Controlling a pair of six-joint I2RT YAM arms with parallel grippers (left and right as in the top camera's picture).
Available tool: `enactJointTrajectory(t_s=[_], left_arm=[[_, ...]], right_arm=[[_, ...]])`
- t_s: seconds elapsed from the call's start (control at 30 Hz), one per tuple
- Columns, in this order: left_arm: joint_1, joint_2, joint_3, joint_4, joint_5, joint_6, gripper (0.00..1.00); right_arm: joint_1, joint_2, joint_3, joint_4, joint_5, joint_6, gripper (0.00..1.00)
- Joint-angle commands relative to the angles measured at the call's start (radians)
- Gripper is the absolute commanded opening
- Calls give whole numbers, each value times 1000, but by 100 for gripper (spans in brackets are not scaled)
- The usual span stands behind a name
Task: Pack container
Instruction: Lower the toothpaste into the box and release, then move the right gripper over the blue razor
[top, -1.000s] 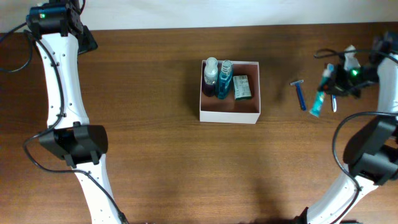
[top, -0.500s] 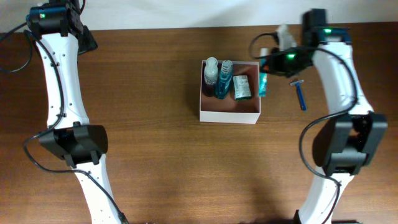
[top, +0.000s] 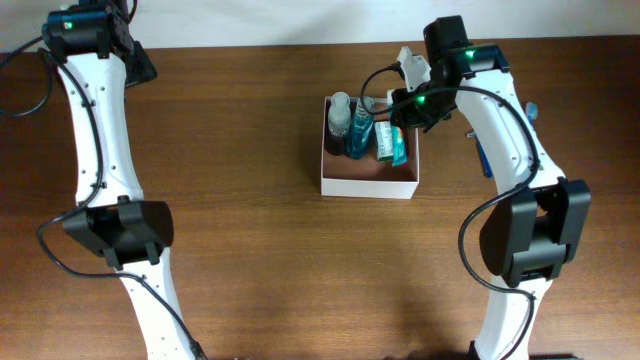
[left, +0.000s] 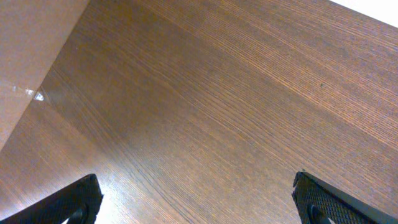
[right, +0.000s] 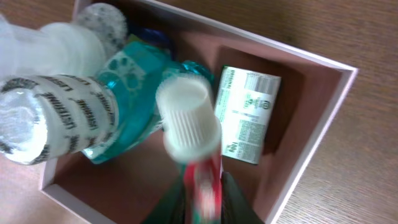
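The container (top: 368, 186) is a white square box with a reddish-brown inside (right: 118, 186) at the table's middle. It holds a clear bottle (top: 340, 115), a blue bottle (top: 360, 130) and a green-and-white packet (top: 387, 140), which also shows in the right wrist view (right: 242, 115). My right gripper (top: 408, 108) hangs over the box's right half. It is starting to open on a toothpaste tube (right: 186, 115) with a white cap and a red and green body, pointing down into the box. My left gripper (top: 100, 25) is at the far left back, open (left: 199, 199) over bare wood.
A blue razor (top: 480, 152) lies on the table right of the container, partly behind my right arm. The table's back edge runs just behind the box.
My right arm has swung left from the table's right side, carrying the toothpaste tube, and now holds it over the container. The left arm has not moved.
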Motion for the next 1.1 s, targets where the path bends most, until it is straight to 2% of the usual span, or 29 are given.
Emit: enactJointTrajectory(t_s=[0.0,0.27,0.47,0.6,0.7,0.87,1.07], left_arm=[[5,5,-7,2,3,-10,99],[5,5,-7,2,3,-10,99],[5,5,-7,2,3,-10,99],[5,5,-7,2,3,-10,99],[5,5,-7,2,3,-10,99],[5,5,-7,2,3,-10,100],[5,5,-7,2,3,-10,100]], right_arm=[[3,6,20,3,53,4,23],[3,6,20,0,59,4,28],[-39,6,27,-9,174,60,29],[-111,6,45,-54,184,59,41],[-185,6,47,-93,184,56,54],[-296,6,46,-110,183,51,58],[-350,6,24,-131,190,-150,58]])
